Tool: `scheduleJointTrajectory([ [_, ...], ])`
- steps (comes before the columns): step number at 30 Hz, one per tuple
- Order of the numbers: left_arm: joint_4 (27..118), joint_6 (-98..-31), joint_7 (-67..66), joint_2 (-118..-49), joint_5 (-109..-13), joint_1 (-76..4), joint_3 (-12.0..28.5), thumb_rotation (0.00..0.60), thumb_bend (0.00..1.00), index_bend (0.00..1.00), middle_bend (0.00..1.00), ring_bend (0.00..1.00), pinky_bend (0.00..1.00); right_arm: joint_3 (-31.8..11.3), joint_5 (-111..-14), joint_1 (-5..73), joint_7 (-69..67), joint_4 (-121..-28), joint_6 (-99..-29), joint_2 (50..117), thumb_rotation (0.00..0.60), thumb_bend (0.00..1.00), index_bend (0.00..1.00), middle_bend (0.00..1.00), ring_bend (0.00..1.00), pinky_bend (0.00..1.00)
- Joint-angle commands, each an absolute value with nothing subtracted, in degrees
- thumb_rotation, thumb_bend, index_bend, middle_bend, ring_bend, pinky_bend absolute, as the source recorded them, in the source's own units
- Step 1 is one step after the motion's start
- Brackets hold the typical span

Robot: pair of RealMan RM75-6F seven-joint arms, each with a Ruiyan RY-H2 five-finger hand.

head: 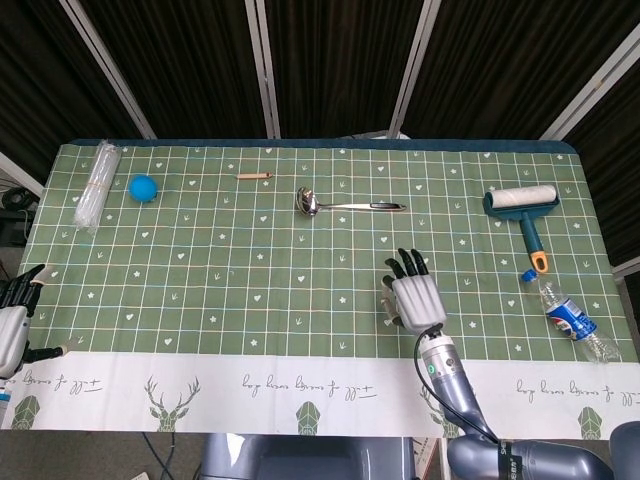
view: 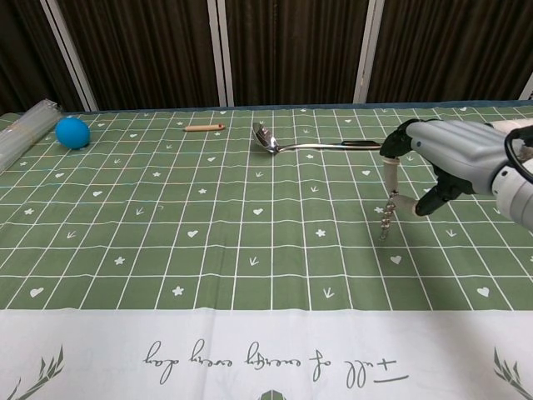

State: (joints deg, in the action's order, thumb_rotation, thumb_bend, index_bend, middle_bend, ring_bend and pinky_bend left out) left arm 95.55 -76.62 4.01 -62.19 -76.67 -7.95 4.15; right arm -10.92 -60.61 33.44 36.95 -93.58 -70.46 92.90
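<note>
A: Start at the left; what's there?

B: The left robot hand (head: pixel 14 318) sits at the worktop's (head: pixel 200 290) left edge, fingers apart, holding nothing; beyond it lie one clear plastic roll (head: pixel 96 186), one blue ball (head: pixel 143 187) and one small wooden stick (head: pixel 253 176); mid-worktop lies one metal ladle (head: pixel 345 205), handle pointing right.

A: And the corkscrew?

B: One corkscrew (view: pixel 390 198), pinched in the right robot hand (head: pixel 417 298); in the chest view it hangs just below and left of the palm, long axis near upright, spiral down, its tip just above or on the cloth, I cannot tell which.

A: Which hand is nearer?

B: The right one, plainly; the left is well apart, across the worktop.

A: Further right?

B: One lint roller (head: pixel 525 213), handle towards the near edge; just beside its end, one plastic bottle (head: pixel 571 322) on its side.
</note>
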Motion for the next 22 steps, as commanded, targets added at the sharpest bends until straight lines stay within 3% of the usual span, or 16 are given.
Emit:
scheduleJointTrajectory([
  [1,95.6,-76.6,4.1,-62.2,-76.7,-8.0,4.1,0.600,0.04,0.00,0.00,0.00,0.00,-11.0,-60.5,33.5,37.1,-93.4,-70.5,92.9,0.600,0.41,0.58,0.18,0.00,0.03],
  [22,95.8,-76.5,4.2,-62.1,-76.6,-7.9,4.2,0.600,0.04,0.00,0.00,0.00,0.00,-10.8,-59.5,33.7,37.4,-92.9,-70.4,93.3,0.600,0.42,0.58,0.18,0.00,0.03],
])
